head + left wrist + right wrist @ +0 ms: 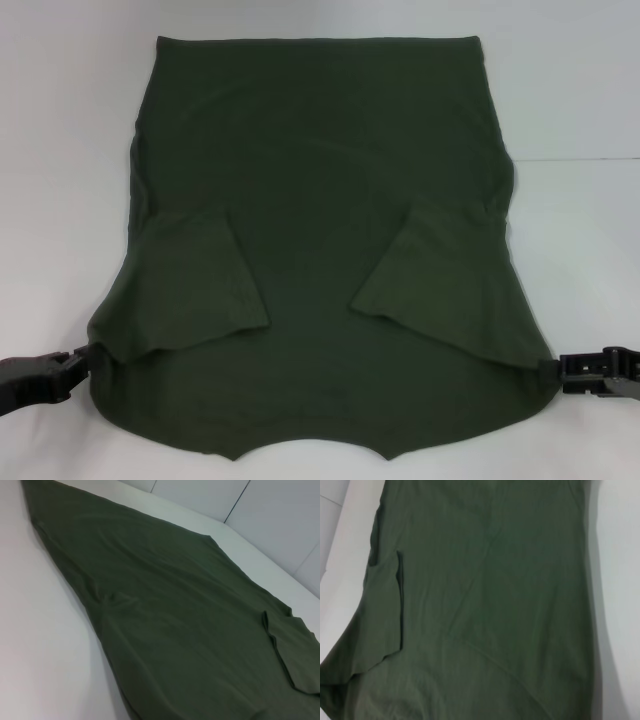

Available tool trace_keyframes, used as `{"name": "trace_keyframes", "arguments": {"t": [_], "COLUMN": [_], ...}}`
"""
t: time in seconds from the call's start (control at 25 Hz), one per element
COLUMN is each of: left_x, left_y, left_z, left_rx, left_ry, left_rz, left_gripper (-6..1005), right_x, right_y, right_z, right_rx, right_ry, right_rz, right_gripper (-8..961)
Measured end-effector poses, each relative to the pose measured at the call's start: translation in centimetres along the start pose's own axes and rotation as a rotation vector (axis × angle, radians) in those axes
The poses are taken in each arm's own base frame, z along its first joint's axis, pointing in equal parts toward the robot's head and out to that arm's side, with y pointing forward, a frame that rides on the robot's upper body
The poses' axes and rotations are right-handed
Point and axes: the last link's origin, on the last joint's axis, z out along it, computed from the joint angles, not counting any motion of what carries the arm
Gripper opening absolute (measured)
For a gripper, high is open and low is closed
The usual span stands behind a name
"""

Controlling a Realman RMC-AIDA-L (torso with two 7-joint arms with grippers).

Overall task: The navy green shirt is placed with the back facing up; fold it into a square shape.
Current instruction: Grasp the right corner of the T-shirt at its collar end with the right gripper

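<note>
Navy green shirt [320,200] lies flat on the white desk [580,100], both sleeves already folded inward. Left claw [82,362] pinches one near corner, right claw [556,372] is still closing on the other; body folds remain.

White table [580,90], navy green shirt [320,200] spread flat, sleeves folded inward

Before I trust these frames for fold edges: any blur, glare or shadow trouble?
Head view: even light, navy green shirt sharp, no glare. Left wrist view: crisp, soft shadow along the shirt's edge. Right wrist view: slightly soft, shadow band on the white table beside the cloth.
</note>
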Motion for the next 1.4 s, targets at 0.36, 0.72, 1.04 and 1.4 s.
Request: {"name": "trace_keyframes", "arguments": {"t": [0.36, 0.72, 1.04, 1.4], "left_x": [0.0, 0.16, 0.25, 0.63], "left_y": [-0.03, -0.12, -0.2, -0.23], "left_z": [0.0, 0.0, -0.07, 0.11], "left_rx": [0.002, 0.009, 0.01, 0.011], "left_ry": [0.0, 0.011, 0.013, 0.017], "left_rz": [0.0, -0.001, 0.003, 0.011], "left_gripper": [26, 26, 26, 27], "right_x": [-0.05, -0.39, -0.59, -0.61], "right_y": [0.12, 0.16, 0.26, -0.04], "right_z": [0.36, 0.69, 0.86, 0.9], "right_rx": [0.013, 0.024, 0.031, 0.051], "right_ry": [0.016, 0.002, -0.002, -0.005], "right_rz": [-0.005, -0.001, -0.004, 0.006], "right_gripper": [553, 483, 421, 106]}}
